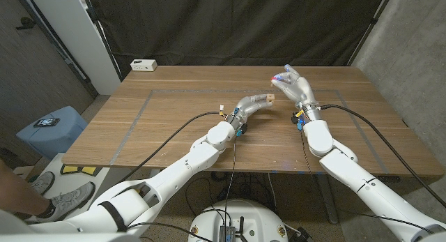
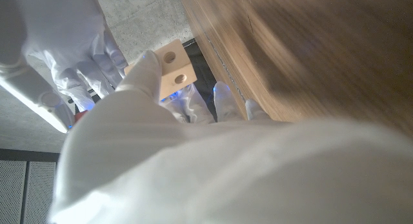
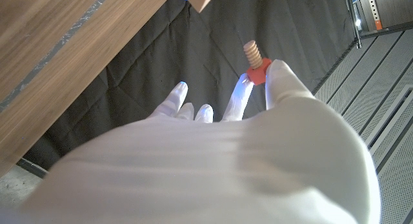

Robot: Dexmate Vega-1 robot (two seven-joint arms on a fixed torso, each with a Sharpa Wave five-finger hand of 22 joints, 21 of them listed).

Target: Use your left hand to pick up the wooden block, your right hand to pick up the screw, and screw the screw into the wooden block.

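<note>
Both parts lifted, mating not yet begun.

Held in the left hand (image 1: 249, 104) above the middle of the table (image 1: 174, 123): the wooden block (image 1: 267, 97), pinched at the fingertips, with two round holes on one face plain in the left wrist view (image 2: 175, 66). Pinched in the right hand (image 1: 293, 86), raised just beside and a little above the block: the screw (image 3: 253, 61), red head against the fingertips, pale threaded shank pointing outward, other fingers spread (block and screw near but apart, judging by the head view). Next, probably: lining the shank up square with one hole, bringing the tip in, then turning. Risk of a tilted entry jamming the thread. No containers anywhere; just a small white box (image 1: 143, 64) at the far left corner, contents impossible to tell.
</note>
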